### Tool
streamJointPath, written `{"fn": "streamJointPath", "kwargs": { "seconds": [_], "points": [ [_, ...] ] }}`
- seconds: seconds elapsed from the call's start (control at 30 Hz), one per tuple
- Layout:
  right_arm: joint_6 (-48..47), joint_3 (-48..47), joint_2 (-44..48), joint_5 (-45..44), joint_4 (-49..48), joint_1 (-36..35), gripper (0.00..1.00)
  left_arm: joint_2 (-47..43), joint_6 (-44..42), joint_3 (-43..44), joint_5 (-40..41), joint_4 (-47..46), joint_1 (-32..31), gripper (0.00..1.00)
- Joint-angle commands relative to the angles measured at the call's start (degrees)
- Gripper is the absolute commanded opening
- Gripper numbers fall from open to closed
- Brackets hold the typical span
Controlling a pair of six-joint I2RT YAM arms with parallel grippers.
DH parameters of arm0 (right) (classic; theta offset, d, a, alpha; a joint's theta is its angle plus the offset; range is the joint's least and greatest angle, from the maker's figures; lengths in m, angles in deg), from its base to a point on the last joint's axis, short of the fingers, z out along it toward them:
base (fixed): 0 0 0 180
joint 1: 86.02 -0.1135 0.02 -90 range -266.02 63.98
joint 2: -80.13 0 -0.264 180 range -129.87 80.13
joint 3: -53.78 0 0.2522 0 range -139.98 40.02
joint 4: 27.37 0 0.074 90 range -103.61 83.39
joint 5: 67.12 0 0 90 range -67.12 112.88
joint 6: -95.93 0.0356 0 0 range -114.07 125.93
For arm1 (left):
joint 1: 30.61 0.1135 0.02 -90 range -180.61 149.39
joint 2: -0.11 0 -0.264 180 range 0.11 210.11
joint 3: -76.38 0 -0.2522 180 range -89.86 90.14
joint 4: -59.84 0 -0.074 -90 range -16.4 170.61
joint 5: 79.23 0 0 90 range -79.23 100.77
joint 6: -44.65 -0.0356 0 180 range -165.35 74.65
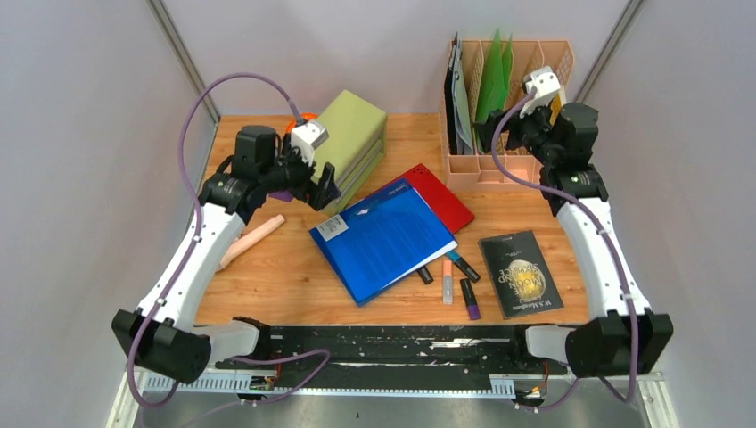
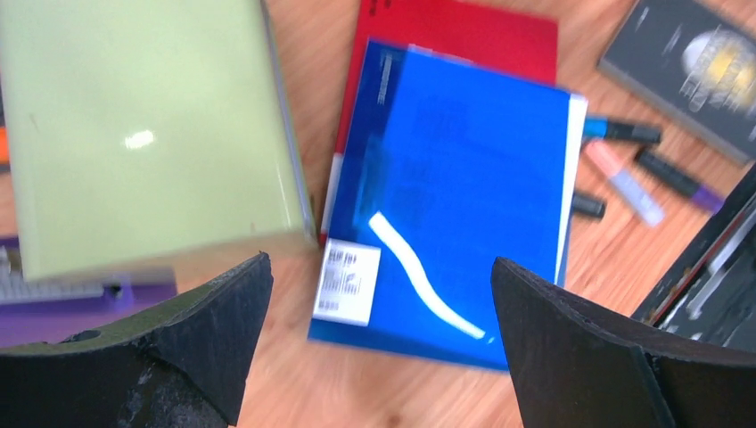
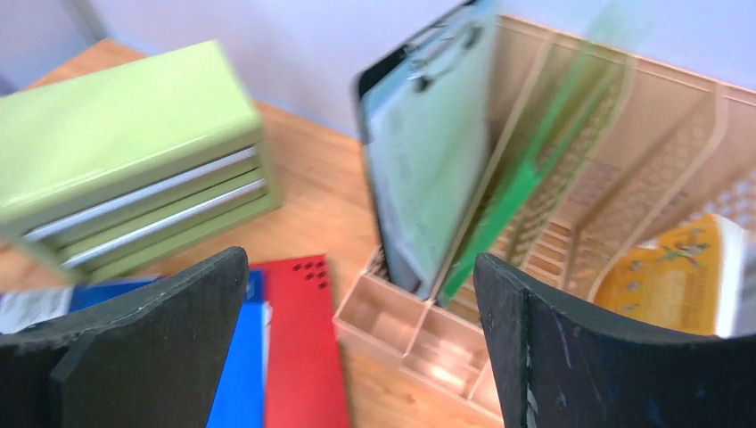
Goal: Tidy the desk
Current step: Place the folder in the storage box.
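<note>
**A:** From the top, where was the desk?

**B:** Under both your arms, cluttered. It looked rigid and heavy (nothing to lift), so I judged you'd grip its clutter. The blue folder lay flat across a red folder, thin and probably slippery.

**A:** Left wrist?

**B:** Your left gripper gaped wide and empty, looking down on the blue folder. Take it by a free edge.

**A:** Right wrist?

**B:** Your right gripper stood wide, holding nothing, facing the file rack

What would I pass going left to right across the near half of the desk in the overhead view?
Peach-coloured stick → blue folder → cluster of markers → black book.
</note>
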Motion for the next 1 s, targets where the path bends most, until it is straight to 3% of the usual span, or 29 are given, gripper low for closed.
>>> {"fn": "streamJointPath", "kwargs": {
  "seconds": [0.0, 0.2, 0.4, 0.6, 0.97],
  "points": [
    [-5.58, 4.92, 4.96, 12.99, 13.03, -3.27, 1.0, -5.55, -12.0, -5.14, 3.3, 8.13, 0.34, 1.0],
    [-14.64, 14.88, 10.16, 11.72, 17.36, -16.07, 1.0, -7.01, -19.53, -10.51, 4.5, 14.93, 0.34, 1.0],
    [-18.29, 21.09, 5.72, 5.38, 14.58, -26.3, 0.98, 0.44, -20.84, -13.49, 6.59, 13.14, 0.34, 1.0],
    [-15.98, 24.75, 1.38, 4.27, 8.25, -28.95, 0.96, 6.47, -19.24, -16.0, 7.72, 6.27, 0.4, 1.0],
    [-15.68, 29.9, -2.59, 2.15, 1.83, -29.6, 0.93, 8.55, -18.55, -20.17, 5.51, -3.69, 4.54, 1.0]
  ]
}}
